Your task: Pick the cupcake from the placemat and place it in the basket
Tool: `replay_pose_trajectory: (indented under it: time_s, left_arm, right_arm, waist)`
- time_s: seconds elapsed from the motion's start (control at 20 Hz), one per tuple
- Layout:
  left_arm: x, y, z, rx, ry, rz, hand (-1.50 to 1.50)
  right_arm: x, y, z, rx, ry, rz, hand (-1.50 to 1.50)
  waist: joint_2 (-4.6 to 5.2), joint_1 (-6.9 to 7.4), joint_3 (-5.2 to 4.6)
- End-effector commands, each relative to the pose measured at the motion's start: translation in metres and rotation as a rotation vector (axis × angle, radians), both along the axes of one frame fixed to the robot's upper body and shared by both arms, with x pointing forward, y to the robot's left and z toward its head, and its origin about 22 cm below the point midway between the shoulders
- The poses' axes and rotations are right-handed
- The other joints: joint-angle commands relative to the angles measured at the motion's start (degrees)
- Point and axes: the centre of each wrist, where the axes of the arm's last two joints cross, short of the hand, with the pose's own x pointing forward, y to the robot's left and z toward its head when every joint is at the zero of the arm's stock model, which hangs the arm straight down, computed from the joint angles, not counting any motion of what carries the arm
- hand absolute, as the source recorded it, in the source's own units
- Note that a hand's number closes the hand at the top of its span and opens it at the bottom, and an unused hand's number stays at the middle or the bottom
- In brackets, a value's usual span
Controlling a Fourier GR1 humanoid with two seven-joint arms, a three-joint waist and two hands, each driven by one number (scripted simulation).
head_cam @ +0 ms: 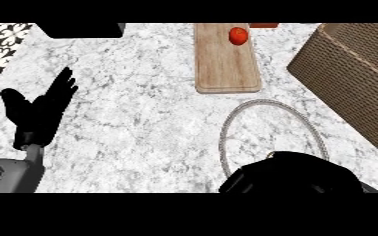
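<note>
A round placemat with a pale rope rim lies on the marble counter, right of centre. My right hand covers its near part, bunched into a rounded black mass with the fingers curled downward. Only a thin tan sliver of the cupcake shows at the hand's upper left edge; the rest is hidden beneath it. The woven brown basket stands at the right edge, beyond the placemat. My left hand rests open at the far left, fingers pointing up, away from all of this.
A wooden cutting board lies behind the placemat with a red tomato at its far end. A dark block sits at the back left. A patterned tile patch shows in the top left corner.
</note>
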Motion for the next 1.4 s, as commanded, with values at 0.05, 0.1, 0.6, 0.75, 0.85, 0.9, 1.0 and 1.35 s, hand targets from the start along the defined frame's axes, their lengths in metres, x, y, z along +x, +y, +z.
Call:
replay_pose_trajectory:
  time_s: [0.05, 0.1, 0.6, 0.75, 0.85, 0.9, 1.0, 1.35]
  left_arm:
    - [0.005, 0.003, 0.002, 0.003, -0.008, 0.004, 0.00]
    - [0.003, 0.004, 0.002, 0.004, -0.008, -0.002, 0.00]
    - [0.008, 0.007, -0.006, 0.005, 0.004, -0.005, 0.00]
    - [0.020, -0.007, -0.002, 0.005, -0.010, -0.031, 0.00]
    - [0.007, -0.013, -0.011, 0.000, -0.006, -0.038, 0.00]
    - [0.012, -0.004, -0.005, 0.031, -0.007, -0.022, 0.00]
    - [0.018, -0.010, -0.006, 0.016, -0.010, -0.031, 0.00]
    - [0.011, -0.015, -0.010, 0.014, -0.021, -0.021, 0.00]
  right_arm:
    - [-0.038, -0.021, 0.032, -0.163, -0.048, -0.021, -1.50]
    - [-0.024, -0.024, 0.050, -0.240, -0.089, -0.061, -1.50]
    - [0.002, -0.062, 0.158, -0.647, -0.474, -0.552, -1.50]
    - [0.017, -0.061, 0.182, -0.768, -0.464, -0.521, -1.50]
    - [0.019, -0.071, 0.195, -0.872, -0.443, -0.442, -1.50]
    - [0.022, -0.069, 0.193, -0.926, -0.423, -0.399, -1.50]
    - [0.034, -0.076, 0.197, -0.962, -0.374, -0.340, -1.50]
    - [0.060, -0.123, 0.193, -0.890, -0.253, -0.248, -1.50]
  waist:
    - [-0.19, -0.82, -0.20]
    - [-0.16, -0.36, -0.26]
    - [0.10, 0.21, -0.33]
    - [0.30, 0.95, -0.32]
    - [0.12, 1.21, -0.29]
    - [0.18, 1.22, -0.29]
    - [0.33, 1.31, -0.29]
    - [0.28, 0.98, -0.09]
